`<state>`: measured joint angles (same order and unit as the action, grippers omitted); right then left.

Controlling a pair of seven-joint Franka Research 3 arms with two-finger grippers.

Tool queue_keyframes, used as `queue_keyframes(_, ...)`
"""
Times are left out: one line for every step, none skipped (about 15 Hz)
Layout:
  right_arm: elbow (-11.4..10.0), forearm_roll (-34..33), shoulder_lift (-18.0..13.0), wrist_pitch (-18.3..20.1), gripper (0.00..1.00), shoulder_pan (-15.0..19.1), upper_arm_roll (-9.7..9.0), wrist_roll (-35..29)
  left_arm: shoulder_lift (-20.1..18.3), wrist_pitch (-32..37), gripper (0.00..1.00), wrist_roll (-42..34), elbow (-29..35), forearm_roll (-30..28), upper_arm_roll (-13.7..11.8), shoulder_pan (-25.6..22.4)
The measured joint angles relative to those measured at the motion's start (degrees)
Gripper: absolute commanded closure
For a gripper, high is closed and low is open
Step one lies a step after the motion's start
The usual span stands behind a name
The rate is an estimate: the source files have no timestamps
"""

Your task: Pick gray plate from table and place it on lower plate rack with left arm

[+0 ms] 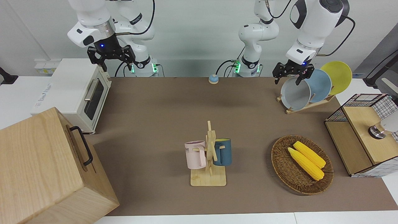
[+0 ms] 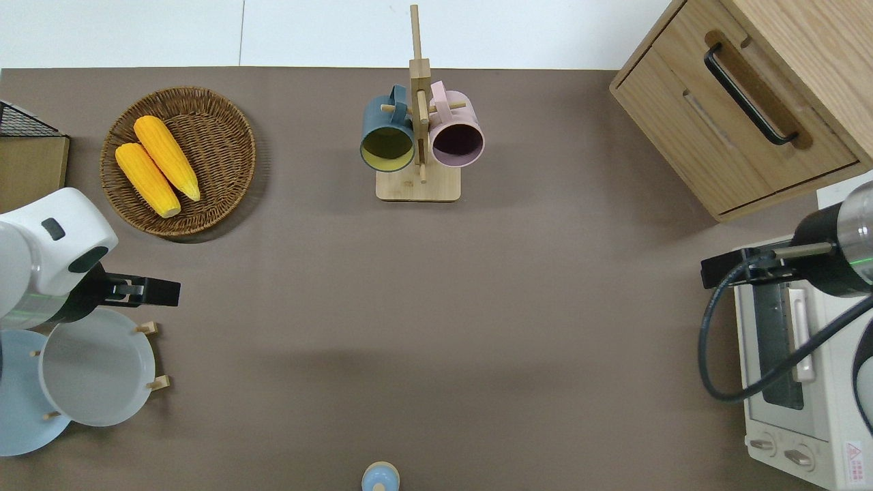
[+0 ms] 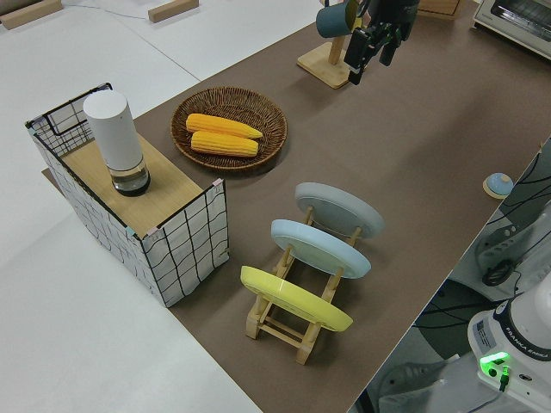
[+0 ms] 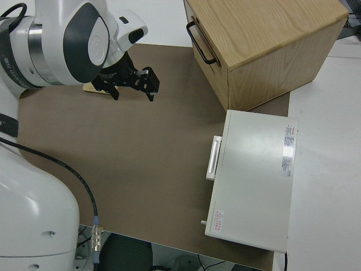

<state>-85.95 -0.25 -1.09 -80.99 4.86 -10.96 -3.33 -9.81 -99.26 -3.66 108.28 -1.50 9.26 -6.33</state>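
The left gripper (image 1: 289, 75) hangs above the racked gray plate (image 1: 295, 93), fingers apart; the right arm is parked.

A plain white wall (image 1: 192, 28) rises past the brown tabletop (image 1: 174, 112), whose white edges (image 1: 199, 218) show.

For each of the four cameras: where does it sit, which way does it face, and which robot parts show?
Front: across the table, facing both arms; left hand above the gray plate standing in the plate rack.
Overhead: straight down; left hand by the gray plate; right arm parked.
Left side: raised at the left arm's end, looking along the plate rack.
Right side: above the right arm, toward the oven.
Front and overhead share the mug stand.
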Motion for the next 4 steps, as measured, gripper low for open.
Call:
queue_keyframes(0.0, 0.0, 0.0, 0.0, 0.013, 0.0, 0.0, 0.0, -0.1, 0.0, 0.01, 0.0, 0.0, 0.0, 0.0, 0.0)
queue_keyframes(0.0, 0.0, 0.0, 0.0, 0.011, 0.0, 0.0, 0.0, -0.1, 0.0, 0.01, 0.0, -0.1, 0.0, -0.1, 0.0)
queue_keyframes(0.0, 0.0, 0.0, 0.0, 0.011, 0.0, 0.0, 0.0, -0.1, 0.1, 0.01, 0.0, -0.1, 0.0, -0.3, 0.0)
queue_keyframes(0.0, 0.0, 0.0, 0.0, 0.011, 0.0, 0.0, 0.0, -0.1, 0.1, 0.01, 0.0, -0.2, 0.0, -0.4, 0.0)
